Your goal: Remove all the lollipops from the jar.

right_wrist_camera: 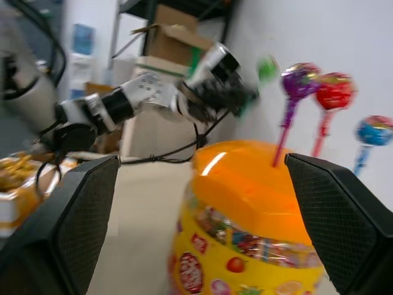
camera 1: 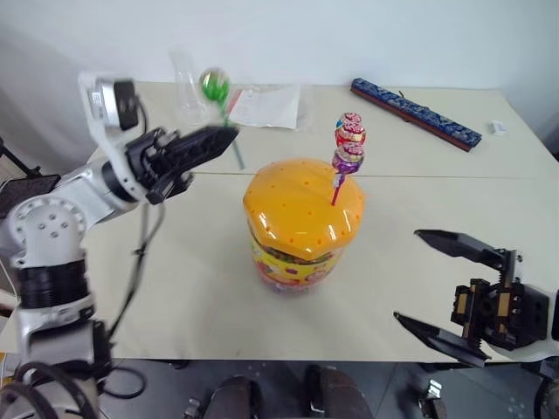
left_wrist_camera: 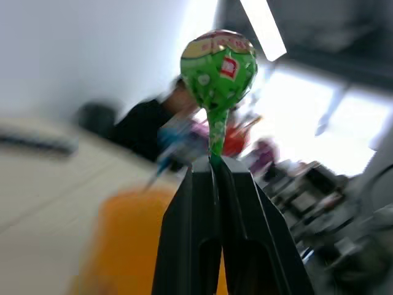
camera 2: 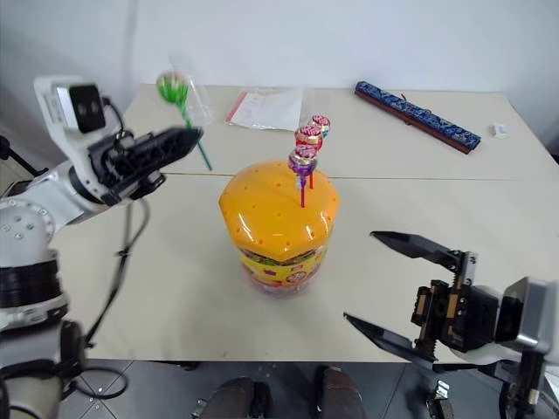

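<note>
The jar (camera 1: 293, 214), a clear tub with an orange domed lid and a colourful label, stands mid-table. Three lollipops rise from holes in its lid: purple (camera 1: 348, 160), red (camera 1: 352, 133) and pink-blue (camera 1: 348, 120). My left gripper (camera 1: 227, 132) is shut on the stick of a green lollipop (camera 1: 215, 85), held in the air up and to the left of the jar. In the left wrist view the green lollipop (left_wrist_camera: 218, 66) stands straight above the closed fingertips (left_wrist_camera: 202, 175). My right gripper (camera 1: 409, 276) hangs wide open and holds nothing, to the right of the jar near the table's front edge.
A long blue patterned bar (camera 1: 416, 113) lies at the back right. A paper in a clear sleeve (camera 1: 266, 106) and a clear glass flask (camera 1: 187, 87) sit at the back, behind the green lollipop. A small white item (camera 1: 496, 127) rests far right.
</note>
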